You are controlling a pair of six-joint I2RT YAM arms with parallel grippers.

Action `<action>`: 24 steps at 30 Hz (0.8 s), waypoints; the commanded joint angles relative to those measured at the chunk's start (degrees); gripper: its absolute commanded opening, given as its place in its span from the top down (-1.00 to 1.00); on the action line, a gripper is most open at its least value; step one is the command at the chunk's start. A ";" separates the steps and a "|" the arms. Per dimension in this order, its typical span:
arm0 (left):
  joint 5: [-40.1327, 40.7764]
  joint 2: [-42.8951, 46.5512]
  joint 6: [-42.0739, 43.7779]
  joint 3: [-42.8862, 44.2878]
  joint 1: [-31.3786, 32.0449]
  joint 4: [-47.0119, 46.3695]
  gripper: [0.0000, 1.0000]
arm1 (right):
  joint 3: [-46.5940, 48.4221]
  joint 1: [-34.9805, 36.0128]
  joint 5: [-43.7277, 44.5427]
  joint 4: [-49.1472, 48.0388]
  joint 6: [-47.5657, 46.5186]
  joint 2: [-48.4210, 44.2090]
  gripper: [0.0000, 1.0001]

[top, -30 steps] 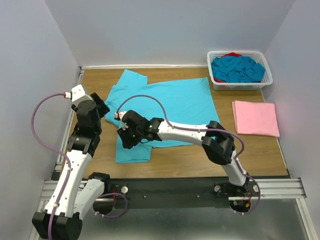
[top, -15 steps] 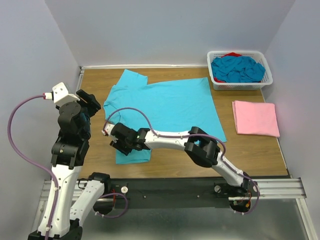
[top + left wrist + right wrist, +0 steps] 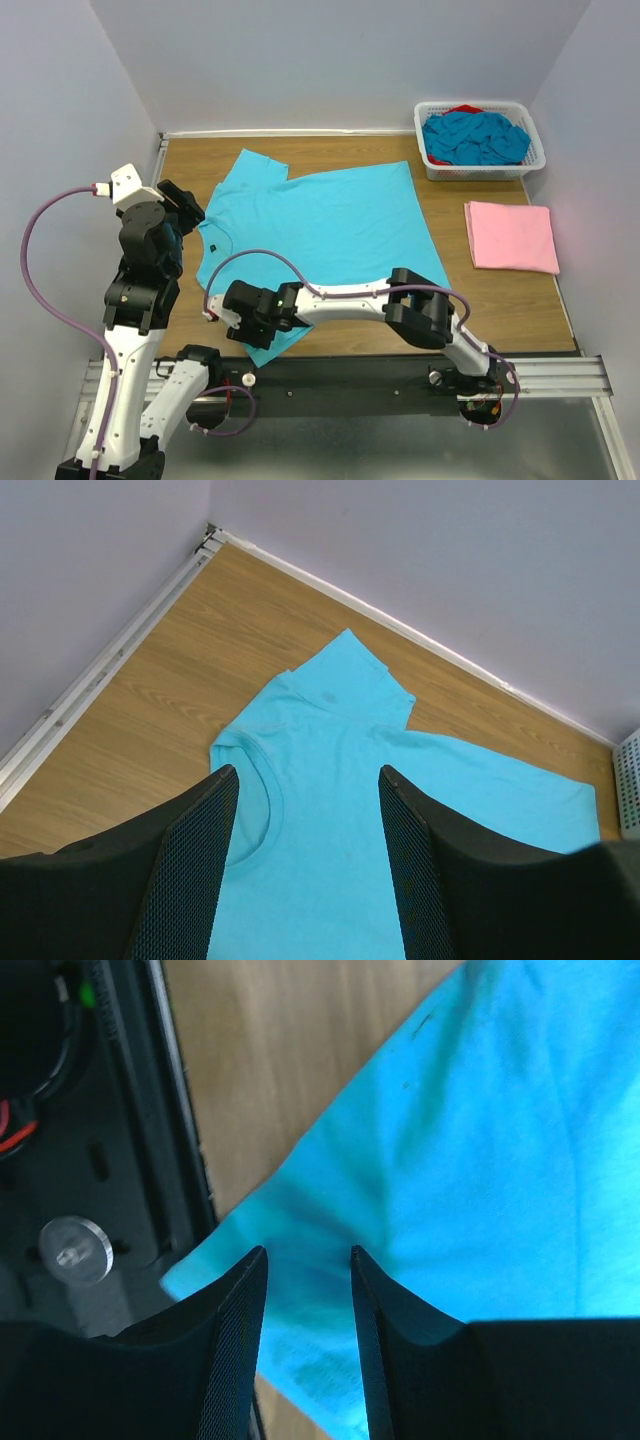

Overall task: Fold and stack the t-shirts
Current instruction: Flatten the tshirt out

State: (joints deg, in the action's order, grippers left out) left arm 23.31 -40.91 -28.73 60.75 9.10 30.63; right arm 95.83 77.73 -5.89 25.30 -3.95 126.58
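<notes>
Right wrist view – right fingers [image 3: 232, 1360] straddle turquoise t-shirt [image 3: 480, 1140] near-edge corner, grasp can't tell; left fingers [image 3: 190, 880] released, empty, high above table – shirt runs rightward

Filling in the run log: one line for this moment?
shirt: spread flat | left gripper: open, high above table | right gripper: at shirt's near corner, grip unclear | pink shirt: folded, right
</notes>
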 commanded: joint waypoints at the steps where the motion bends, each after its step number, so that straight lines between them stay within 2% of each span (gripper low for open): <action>1: -1.42 -0.40 0.34 0.07 -0.14 1.27 -0.33 | 0.14 0.49 -3.35 4.14 0.60 -4.93 0.06; 4: -1.78 -1.19 0.43 -0.54 -0.14 1.18 -0.33 | 1.55 0.40 -0.45 4.06 2.36 -7.92 0.00; 6: -2.30 -1.72 0.34 -1.42 -0.14 1.01 -0.33 | 1.29 -0.04 4.47 4.06 3.41 -10.91 -0.03; 10: -3.18 -2.60 -0.36 -3.09 -0.14 -0.04 -0.33 | -4.41 -3.37 10.19 4.14 6.40 -15.66 -0.03; 13: -3.71 -3.56 -0.62 -4.85 -0.14 -1.27 -0.33 | -13.70 -10.29 13.00 3.97 10.44 -19.60 -0.01; 17: -3.80 -5.58 -1.06 -6.69 -0.14 -2.50 -0.35 | -21.63 -19.34 15.64 3.79 15.98 -25.40 -0.01; 24: -5.55 -12.52 -1.94 -13.37 -0.14 -9.44 -0.35 | -29.55 -35.35 19.78 3.09 22.13 -30.86 -0.01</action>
State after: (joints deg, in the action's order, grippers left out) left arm 19.77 -50.19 -29.78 49.87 9.10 25.63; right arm 69.45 47.83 9.78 28.18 12.71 100.62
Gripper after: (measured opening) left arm 0.677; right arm 0.507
